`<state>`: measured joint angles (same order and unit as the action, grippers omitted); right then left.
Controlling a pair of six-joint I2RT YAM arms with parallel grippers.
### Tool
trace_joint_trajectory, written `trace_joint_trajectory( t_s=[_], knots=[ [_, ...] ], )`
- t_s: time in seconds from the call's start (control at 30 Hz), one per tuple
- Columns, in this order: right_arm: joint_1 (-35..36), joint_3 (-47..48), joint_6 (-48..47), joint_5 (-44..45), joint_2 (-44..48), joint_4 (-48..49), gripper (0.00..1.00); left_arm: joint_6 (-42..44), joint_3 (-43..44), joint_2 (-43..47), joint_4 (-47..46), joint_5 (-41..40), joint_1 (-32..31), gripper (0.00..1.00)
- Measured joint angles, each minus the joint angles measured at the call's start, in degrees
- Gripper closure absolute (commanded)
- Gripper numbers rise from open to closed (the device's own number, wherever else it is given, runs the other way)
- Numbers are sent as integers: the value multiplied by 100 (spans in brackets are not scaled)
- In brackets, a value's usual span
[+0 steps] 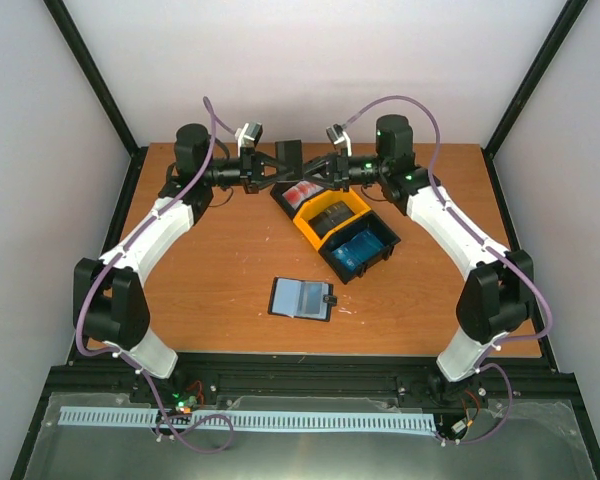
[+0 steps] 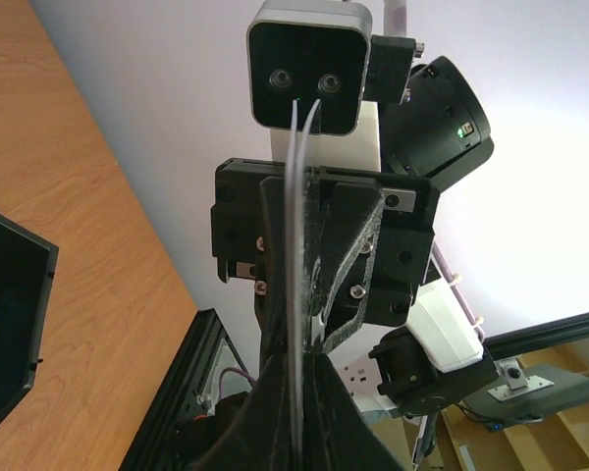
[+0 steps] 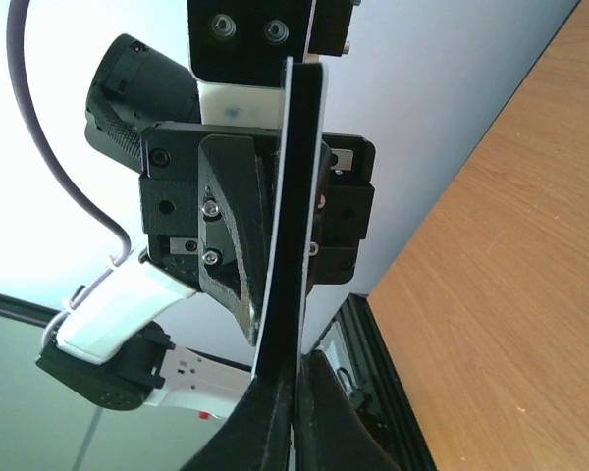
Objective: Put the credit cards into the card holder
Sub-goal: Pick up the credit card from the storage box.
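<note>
A dark credit card (image 1: 289,152) is held in the air above the back of the table, between both grippers. My left gripper (image 1: 277,168) and my right gripper (image 1: 306,168) meet tip to tip, and each is shut on this card. The left wrist view shows the card edge-on (image 2: 296,294) between my left gripper's (image 2: 299,358) fingers. The right wrist view shows its dark face (image 3: 296,196) running into my right gripper (image 3: 296,358). The card holder (image 1: 302,298) lies open on the table's middle, grey-blue pockets up. More cards lie in the bins: red-and-white (image 1: 302,193), dark (image 1: 330,215), blue (image 1: 358,248).
The joined black-yellow-black bins (image 1: 315,236) stand diagonally behind the card holder, just below the grippers. One black bin's corner (image 2: 20,294) shows in the left wrist view. Black frame posts stand at the table's back corners.
</note>
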<state>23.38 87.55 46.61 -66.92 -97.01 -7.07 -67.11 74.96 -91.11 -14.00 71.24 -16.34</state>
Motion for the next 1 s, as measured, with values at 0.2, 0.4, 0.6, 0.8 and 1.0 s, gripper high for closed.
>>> trace_joint_trajectory(
  t_s=[0.2,0.4,0.6,0.8,1.0],
  knots=[
    [-13,-577,800,76,221,1056,97,20,2,20,74,-7,7,90],
    [-48,-1099,1733,114,404,2267,97,-208,-26,76,-164,-17,-17,89],
    [-127,-1268,2396,197,409,3064,97,-485,-184,173,-483,22,-2,89],
    [-339,-1351,2682,308,417,3379,97,-614,-315,201,-575,109,63,95],
    [-503,-1440,2503,450,632,3077,97,-621,-498,321,-612,127,146,99]
  ],
)
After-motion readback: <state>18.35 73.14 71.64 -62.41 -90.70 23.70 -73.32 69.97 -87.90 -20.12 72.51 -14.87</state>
